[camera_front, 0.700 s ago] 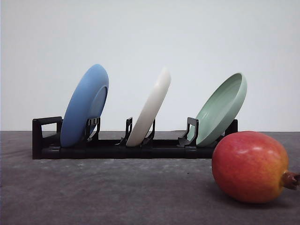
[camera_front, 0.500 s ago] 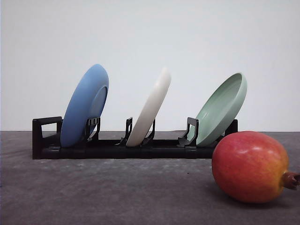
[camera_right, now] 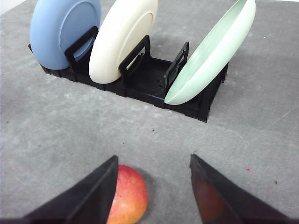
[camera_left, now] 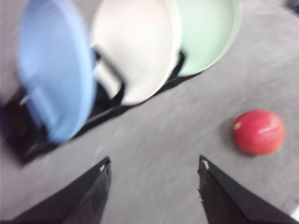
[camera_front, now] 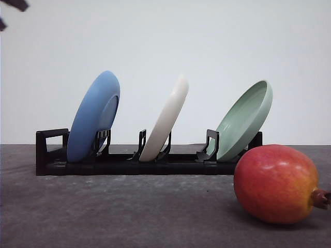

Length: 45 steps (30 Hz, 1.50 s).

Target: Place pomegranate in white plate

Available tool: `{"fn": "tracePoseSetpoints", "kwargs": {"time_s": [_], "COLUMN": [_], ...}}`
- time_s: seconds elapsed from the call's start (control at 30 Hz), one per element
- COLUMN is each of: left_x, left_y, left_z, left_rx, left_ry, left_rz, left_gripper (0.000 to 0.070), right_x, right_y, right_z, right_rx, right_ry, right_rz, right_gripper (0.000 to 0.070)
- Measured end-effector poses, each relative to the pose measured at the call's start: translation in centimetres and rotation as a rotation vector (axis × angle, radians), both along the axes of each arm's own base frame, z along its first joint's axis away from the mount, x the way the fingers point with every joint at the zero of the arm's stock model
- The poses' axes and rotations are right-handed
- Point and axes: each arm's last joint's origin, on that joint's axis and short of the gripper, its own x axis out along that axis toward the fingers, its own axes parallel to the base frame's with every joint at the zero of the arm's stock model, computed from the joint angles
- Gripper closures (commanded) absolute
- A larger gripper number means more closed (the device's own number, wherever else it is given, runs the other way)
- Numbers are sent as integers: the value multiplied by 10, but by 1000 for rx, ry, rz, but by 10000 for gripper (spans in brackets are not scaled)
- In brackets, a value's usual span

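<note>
The pomegranate (camera_front: pixel 276 183), red with yellow-orange patches and a brown crown nub, lies on the grey table at the front right. The white plate (camera_front: pixel 166 120) stands tilted on edge in the middle slot of a black rack (camera_front: pixel 51 155). In the blurred left wrist view my left gripper (camera_left: pixel 154 168) is open and empty above the table, with the pomegranate (camera_left: pixel 259 132) well off to one side and the white plate (camera_left: pixel 135 51) beyond. My right gripper (camera_right: pixel 152 168) is open, and the pomegranate (camera_right: pixel 128 196) sits just beside one finger, partly hidden by it. The white plate (camera_right: pixel 122 39) is farther off.
A blue plate (camera_front: pixel 94 116) stands in the rack's left slot and a pale green plate (camera_front: pixel 245 120) in its right slot. Bare grey table lies in front of the rack. A dark piece of an arm (camera_front: pixel 13 4) shows at the front view's top left corner.
A dark piece of an arm has come into the top left corner of the front view. The pomegranate, plates and rack have not moved.
</note>
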Motion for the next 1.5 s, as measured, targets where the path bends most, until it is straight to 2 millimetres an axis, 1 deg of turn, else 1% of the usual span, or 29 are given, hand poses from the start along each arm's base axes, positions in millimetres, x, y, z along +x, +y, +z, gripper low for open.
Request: {"fn": "tracePoseSetpoints", "kwargs": {"time_s": [0.17, 0.33, 0.53, 0.7, 0.9, 1.13, 1.27, 1.4, 1.5], "left_x": [16, 33, 53, 69, 89, 118, 132, 141, 145], "left_y": [-22, -48, -84, -114, -144, -172, -185, -194, -196], "left_z": [-1, -8, -24, -38, -55, -64, -71, -74, -74], "left_rx": [-12, 14, 44, 45, 80, 151, 166, 175, 192], "left_ry": [-41, -68, -102, -172, -221, -221, -208, -207, -217], "left_rz": [-74, -99, -109, -131, -85, 8, 8, 18, 56], "left_gripper": [347, 347, 346, 345, 344, 345, 345, 346, 348], "right_x": [0, 0, 0, 0, 0, 0, 0, 0, 0], "right_y": [0, 0, 0, 0, 0, 0, 0, 0, 0], "right_z": [0, 0, 0, 0, 0, 0, 0, 0, 0], "right_rx": [0, 0, 0, 0, 0, 0, 0, 0, 0], "right_ry": [0, 0, 0, 0, 0, 0, 0, 0, 0], "right_rz": [0, 0, 0, 0, 0, 0, 0, 0, 0], "right_gripper": [389, 389, 389, 389, 389, 389, 389, 390, 389]}}
